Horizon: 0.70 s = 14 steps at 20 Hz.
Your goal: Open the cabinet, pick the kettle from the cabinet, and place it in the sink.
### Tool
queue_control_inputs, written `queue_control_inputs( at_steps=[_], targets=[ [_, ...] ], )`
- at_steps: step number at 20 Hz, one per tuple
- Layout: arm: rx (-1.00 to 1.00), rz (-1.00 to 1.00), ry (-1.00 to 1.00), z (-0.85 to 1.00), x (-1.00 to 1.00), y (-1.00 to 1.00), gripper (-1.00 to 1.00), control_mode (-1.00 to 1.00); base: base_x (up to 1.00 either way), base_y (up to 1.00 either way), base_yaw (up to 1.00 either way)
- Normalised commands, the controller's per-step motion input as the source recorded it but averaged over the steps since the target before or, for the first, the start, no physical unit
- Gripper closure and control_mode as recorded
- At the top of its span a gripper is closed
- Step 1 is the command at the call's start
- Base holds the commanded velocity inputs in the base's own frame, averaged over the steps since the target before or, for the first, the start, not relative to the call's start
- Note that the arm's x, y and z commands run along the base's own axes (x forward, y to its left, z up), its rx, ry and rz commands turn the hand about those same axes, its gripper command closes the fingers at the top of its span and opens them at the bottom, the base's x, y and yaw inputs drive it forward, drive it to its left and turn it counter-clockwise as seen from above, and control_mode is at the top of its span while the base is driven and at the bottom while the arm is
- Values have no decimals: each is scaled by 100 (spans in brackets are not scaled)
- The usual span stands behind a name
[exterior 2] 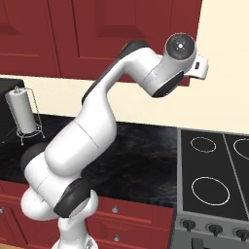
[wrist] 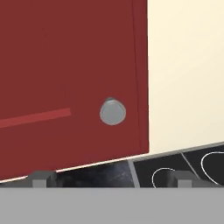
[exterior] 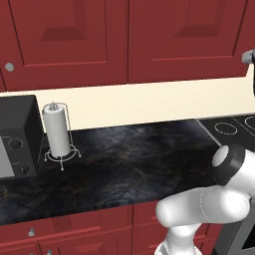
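Kid: Cabinet (wrist: 70, 78) door looks shut, and its round silver knob (wrist: 113, 112) is right in front of the gripper (wrist: 111, 178), not touching it

Pal: Are the fingers (wrist: 41, 178) grabbing anything?

Kid: No, they are spread wide apart with nothing between them

Pal: What's below?

Kid: Black stove (wrist: 183, 162) and dark counter (exterior: 129, 159)

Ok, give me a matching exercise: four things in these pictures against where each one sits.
Things:
1. knob
2. paper towel roll
3. stove
4. microwave

Places:
A. right end of the counter
B. lower corner of the cabinet door
C. far left of the counter
D. upright on a wire stand, beside the microwave

Pairs: 1-B, 2-D, 3-A, 4-C
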Motion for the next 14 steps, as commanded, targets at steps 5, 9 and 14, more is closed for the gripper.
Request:
queue_control_inputs(
  at_steps=[5,9,14],
  targets=[
    [1,0,0,0,24,-5,-100,-100,0,0,0],
    [5,0,-1,0,23,-7,-100,-100,0,0,0],
    [4,0,-5,1,22,-4,-100,-100,0,0,0]
  ],
)
